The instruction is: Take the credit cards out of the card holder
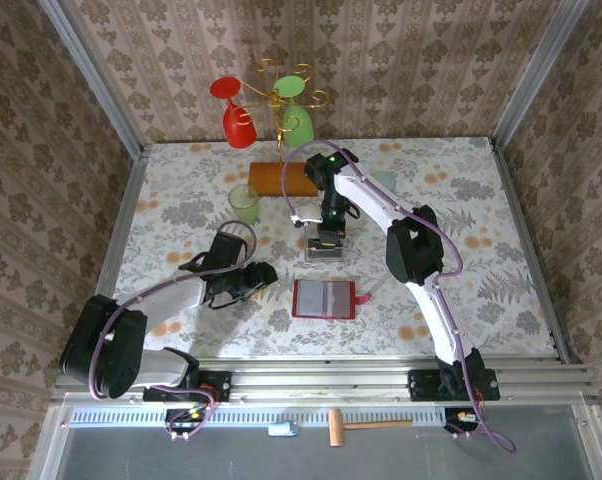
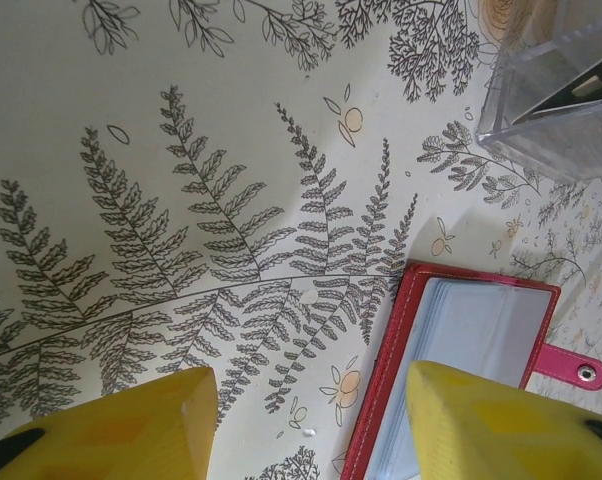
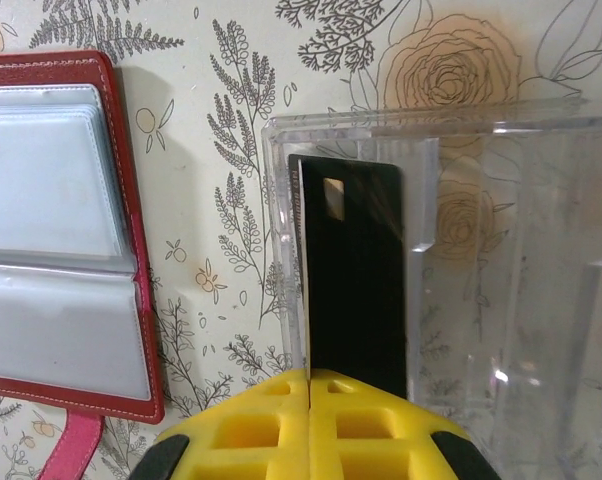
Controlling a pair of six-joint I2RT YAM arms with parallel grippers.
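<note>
Card holder (image 1: 324, 298), small, red and folding, lies open with grey pockets up on the flowered table (image 1: 461, 200), the left pincer (image 2: 311, 420) hanging with jaws apart near its left edge, the right pincer (image 3: 309, 385) clamped on a thin dark plastic card (image 3: 356, 270) standing inside a clear plastic box (image 3: 501, 250) nearby.

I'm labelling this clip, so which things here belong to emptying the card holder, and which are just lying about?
Job: card holder; dark card pinched in the right fingers; clear box around it.
Lying about: green cup; glass stand on wooden base; mallet.
</note>
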